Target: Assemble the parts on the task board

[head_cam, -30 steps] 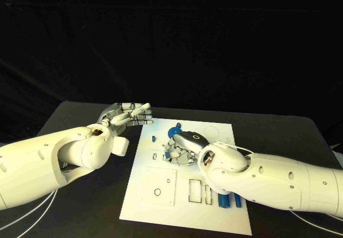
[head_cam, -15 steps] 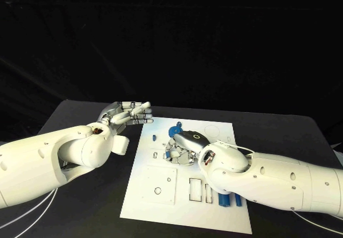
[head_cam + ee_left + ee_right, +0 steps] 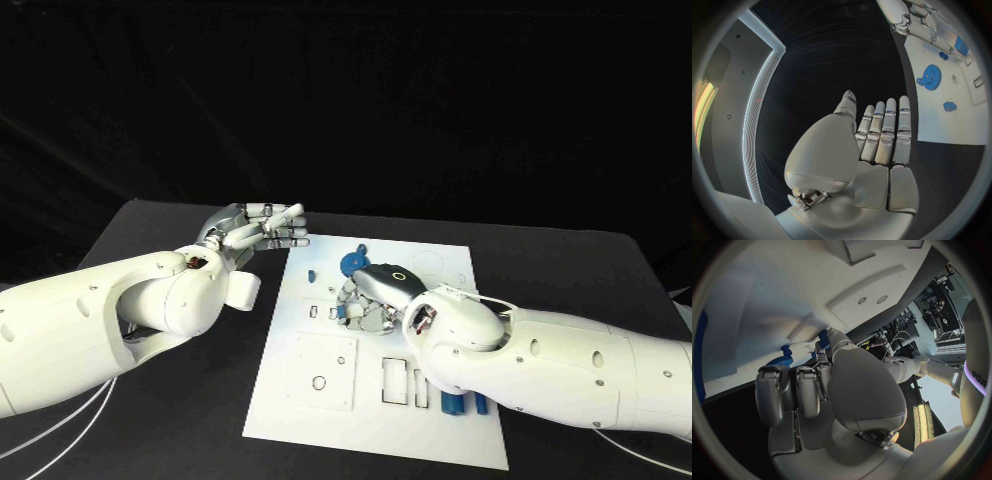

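The blue gear (image 3: pixel 353 266) lies flat on the task board (image 3: pixel 310 400), toward the board's far end. It looks like a small, rigid moulded piece, probably light and fairly smooth, so I judge it would slide rather than deform under a push; its toothed rim offers the surest hold, pinched across opposite sides, while a grip on the flat face would likely slip. The left wrist view shows the gear's toothed edge clearly, with a small blue block (image 3: pixel 949 106) just beside it on the board. More blue pieces (image 3: pixel 459 404) sit near the board's near end, well apart from the gear.

The right robot hand (image 3: pixel 364 303) rests low over the board just on the near side of the gear, fingers curled down toward the surface. Its wrist view shows blue close to the fingertips (image 3: pixel 824 337), but I cannot tell whether anything is pinched.

The left robot hand (image 3: pixel 260 232) hangs beyond the board's far left corner, above the black tabletop (image 3: pixel 159 225), fingers straight and close together, holding nothing.
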